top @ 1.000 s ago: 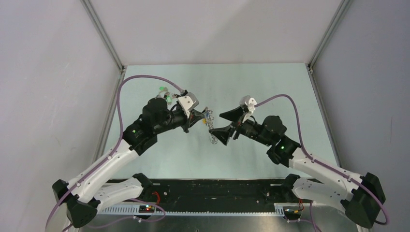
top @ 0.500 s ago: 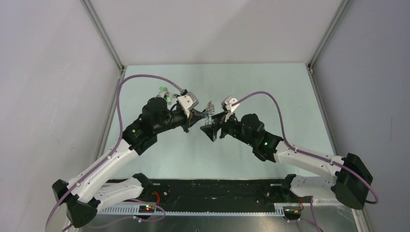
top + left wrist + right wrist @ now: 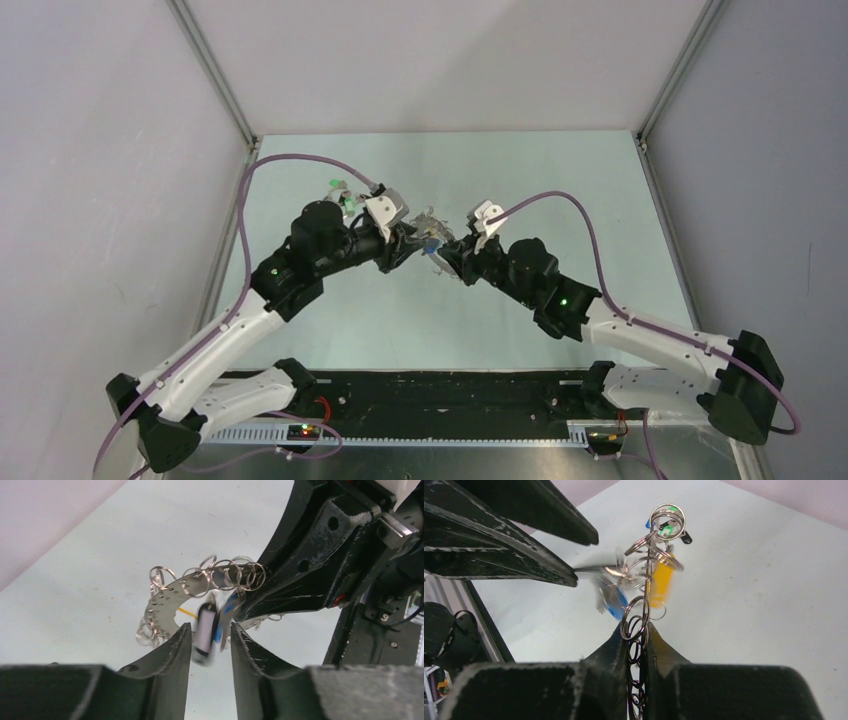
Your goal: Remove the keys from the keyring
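The keyring (image 3: 165, 592) (image 3: 430, 225), a flat silver ring with small loops on its rim, hangs above the table between both arms. My right gripper (image 3: 638, 632) is shut on the ring's edge, seen edge-on in the right wrist view. A yellow key (image 3: 659, 582) and a blue key (image 3: 614, 600) dangle from it. My left gripper (image 3: 210, 630) is open. A blurred white-and-black key (image 3: 204, 637) and the blue key (image 3: 227, 607) hang between its fingers (image 3: 175, 650) with a gap on each side.
A green-headed key (image 3: 340, 190) lies on the pale green table (image 3: 560, 180) behind the left arm. In the right wrist view a green (image 3: 667, 528) and a black piece (image 3: 684, 539) show behind the ring's top loops. Metal frame posts (image 3: 215, 70) and grey walls bound the table.
The right gripper came in from the right, wide open, and shut on the keyring's edge. The left gripper, shut before, has opened, and the keys now swing between its fingers.
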{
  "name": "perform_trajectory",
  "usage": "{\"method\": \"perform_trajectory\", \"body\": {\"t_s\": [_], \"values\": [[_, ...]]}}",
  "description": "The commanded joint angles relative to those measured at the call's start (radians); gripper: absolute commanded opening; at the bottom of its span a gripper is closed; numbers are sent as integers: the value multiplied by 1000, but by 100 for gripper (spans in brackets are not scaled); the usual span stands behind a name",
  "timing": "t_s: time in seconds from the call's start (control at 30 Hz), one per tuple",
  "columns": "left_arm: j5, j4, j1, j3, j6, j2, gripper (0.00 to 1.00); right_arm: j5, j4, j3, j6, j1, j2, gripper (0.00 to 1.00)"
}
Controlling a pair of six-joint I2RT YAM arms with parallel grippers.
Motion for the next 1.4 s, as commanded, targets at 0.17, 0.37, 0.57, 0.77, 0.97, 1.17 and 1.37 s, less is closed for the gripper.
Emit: {"method": "perform_trajectory", "body": {"t_s": [0.17,0.37,0.57,0.77,0.97,1.17,1.37], "values": [[-249,68,25,3,51,-117,67,-13,-21,23,-217,-38,-96,0],[-297,81,40,-21,89,-129,73,-145,-39,23,-364,-80,-133,0],[-300,83,43,-41,134,-123,73,-454,-59,5,-536,-154,-209,0],[-318,84,47,-48,140,-124,74,-848,122,-43,-369,-340,-276,0],[-314,83,50,-46,125,-105,75,-805,153,-14,164,-480,-227,0],[-320,83,51,-49,131,-99,75,-617,-260,123,573,-538,-147,0],[-291,83,50,-58,158,-79,75,-786,-343,139,925,-630,-112,0]]}}
